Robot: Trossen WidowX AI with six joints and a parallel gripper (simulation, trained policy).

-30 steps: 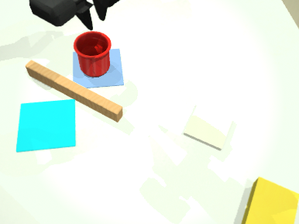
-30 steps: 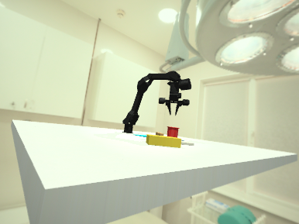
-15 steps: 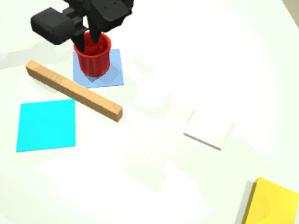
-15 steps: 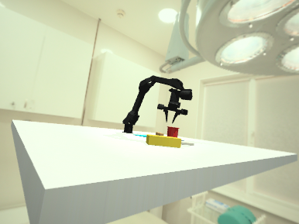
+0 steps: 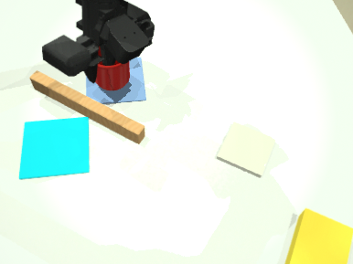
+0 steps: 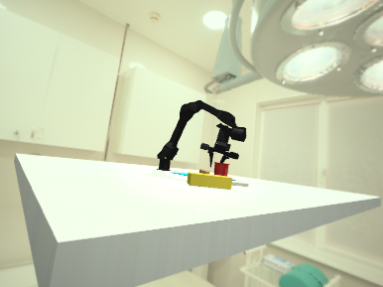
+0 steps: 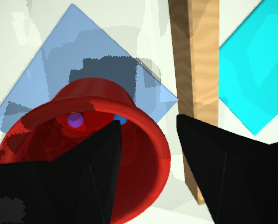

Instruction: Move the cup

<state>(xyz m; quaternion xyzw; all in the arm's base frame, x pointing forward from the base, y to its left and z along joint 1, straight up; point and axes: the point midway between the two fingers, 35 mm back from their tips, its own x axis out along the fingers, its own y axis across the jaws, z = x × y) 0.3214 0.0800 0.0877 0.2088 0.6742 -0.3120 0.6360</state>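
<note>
Wrist view shows the black gripper [image 5: 101, 72] [image 6: 216, 163] [image 7: 148, 124] partly open, with its two fingers apart and not holding anything. One finger is over the open mouth of the red cup [image 5: 112, 78] [image 6: 221, 170] [image 7: 92, 90], and the other is outside its rim. How deep the first finger goes is hard to tell. The cup stands upright on the blue pad [image 5: 138, 88] [image 7: 75, 40]. A purple marble [image 7: 75, 120] and a blue marble [image 7: 121, 119] show inside it; the finger hides part of the cup.

Seen from the top, a long wooden bar [image 5: 87, 106] [image 6: 203, 172] [image 7: 205, 60] lies at a slant just on the near side of the blue pad. Past the bar, on the near left, is the bright cyan pad [image 5: 55, 147] [image 6: 180, 174] [image 7: 250, 65], lying flat. A flat cream square [image 5: 247, 149] [image 6: 241, 184] is well apart, over to the right. A big yellow block [image 5: 320, 241] [image 6: 209, 181] sits in the near right corner. They are all on a white table [image 6: 149, 208], and a big round lamp [image 6: 268, 29] hangs above.
</note>
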